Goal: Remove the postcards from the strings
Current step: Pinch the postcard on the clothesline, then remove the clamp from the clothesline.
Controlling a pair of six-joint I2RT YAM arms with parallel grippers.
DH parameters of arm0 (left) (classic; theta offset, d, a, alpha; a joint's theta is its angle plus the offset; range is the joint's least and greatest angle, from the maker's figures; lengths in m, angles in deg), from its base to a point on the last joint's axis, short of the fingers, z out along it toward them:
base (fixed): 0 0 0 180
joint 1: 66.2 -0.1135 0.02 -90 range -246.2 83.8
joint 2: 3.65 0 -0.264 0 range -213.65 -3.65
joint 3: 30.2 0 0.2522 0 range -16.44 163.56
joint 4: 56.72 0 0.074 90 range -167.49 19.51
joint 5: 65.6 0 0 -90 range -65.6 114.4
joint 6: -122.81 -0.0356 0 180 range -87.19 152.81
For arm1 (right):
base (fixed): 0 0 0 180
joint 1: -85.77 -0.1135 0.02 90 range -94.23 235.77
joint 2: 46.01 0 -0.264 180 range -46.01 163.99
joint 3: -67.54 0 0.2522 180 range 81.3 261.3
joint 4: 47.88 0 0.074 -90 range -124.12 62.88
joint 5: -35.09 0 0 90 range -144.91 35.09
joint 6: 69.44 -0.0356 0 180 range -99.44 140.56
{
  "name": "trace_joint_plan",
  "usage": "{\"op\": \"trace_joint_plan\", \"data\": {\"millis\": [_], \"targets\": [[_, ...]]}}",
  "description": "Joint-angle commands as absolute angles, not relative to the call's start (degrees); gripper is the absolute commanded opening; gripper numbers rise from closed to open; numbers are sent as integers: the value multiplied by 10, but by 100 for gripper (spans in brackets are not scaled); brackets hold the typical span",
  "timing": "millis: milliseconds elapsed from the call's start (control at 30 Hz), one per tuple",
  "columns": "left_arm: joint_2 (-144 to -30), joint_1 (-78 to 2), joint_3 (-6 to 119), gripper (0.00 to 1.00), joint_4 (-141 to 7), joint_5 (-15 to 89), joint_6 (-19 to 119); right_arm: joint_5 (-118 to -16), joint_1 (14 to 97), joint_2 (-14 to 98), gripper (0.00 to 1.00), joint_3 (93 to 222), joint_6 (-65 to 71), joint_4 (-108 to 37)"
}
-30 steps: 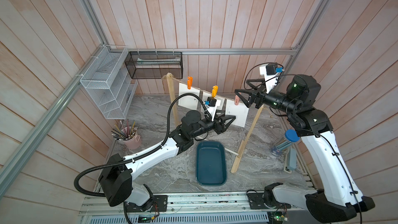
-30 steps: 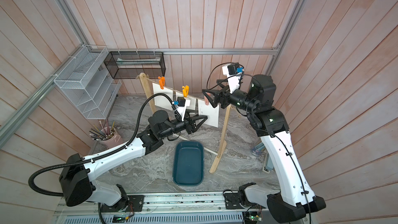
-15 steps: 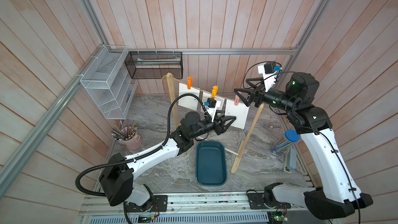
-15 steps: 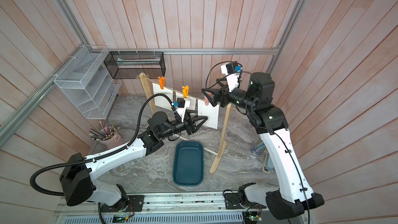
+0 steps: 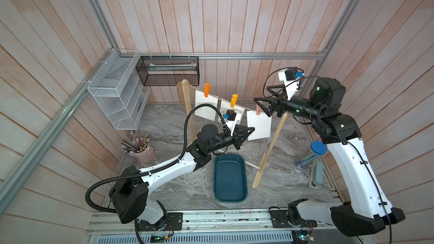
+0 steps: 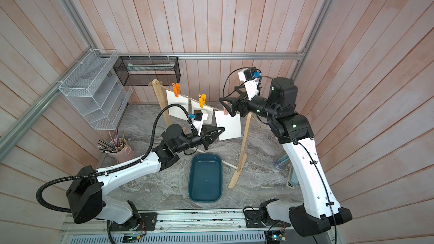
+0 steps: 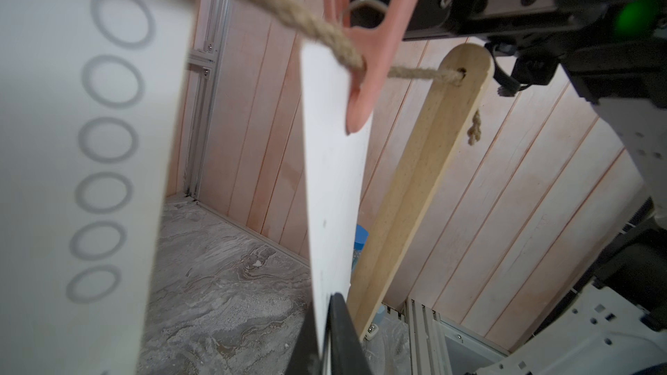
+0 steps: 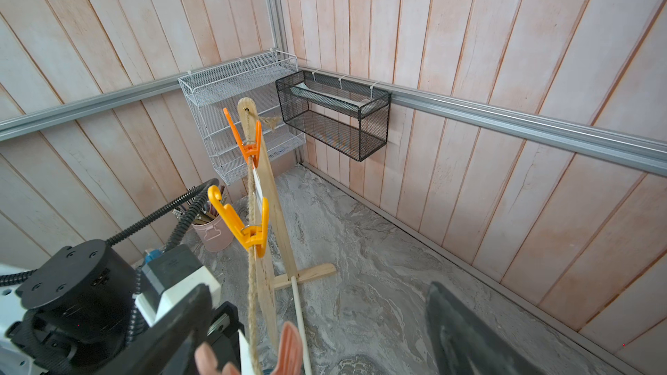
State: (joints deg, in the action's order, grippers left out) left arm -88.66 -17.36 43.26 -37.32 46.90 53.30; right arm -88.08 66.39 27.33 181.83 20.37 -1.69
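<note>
Mid-frame, my left gripper [image 5: 252, 129] pinches the white rectangular paper postcard [image 5: 260, 123], which hangs long axis vertical; my right gripper [image 5: 261, 107] is spread wide.

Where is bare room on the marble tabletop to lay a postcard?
Free: the marble between the light wooden post's foot and the blue-capped clear tube; also inside the dark teal plastic tray. Crowded: near the pink plastic clothespin, where the left gripper pinches the white paper postcard and the right gripper stands open.
</note>
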Motion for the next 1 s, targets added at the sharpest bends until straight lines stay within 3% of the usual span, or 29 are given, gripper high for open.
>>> {"op": "trace_joint_plan", "data": {"millis": [0,500,967], "targets": [[-876,-172,424,3,-352,491,526,-903,661,275,94,1828,220,-1],[-870,-173,431,0,-365,516,517,-925,661,323,94,1902,289,62],[-865,-186,430,0,-374,543,521,-994,661,334,91,1891,317,76]]}}
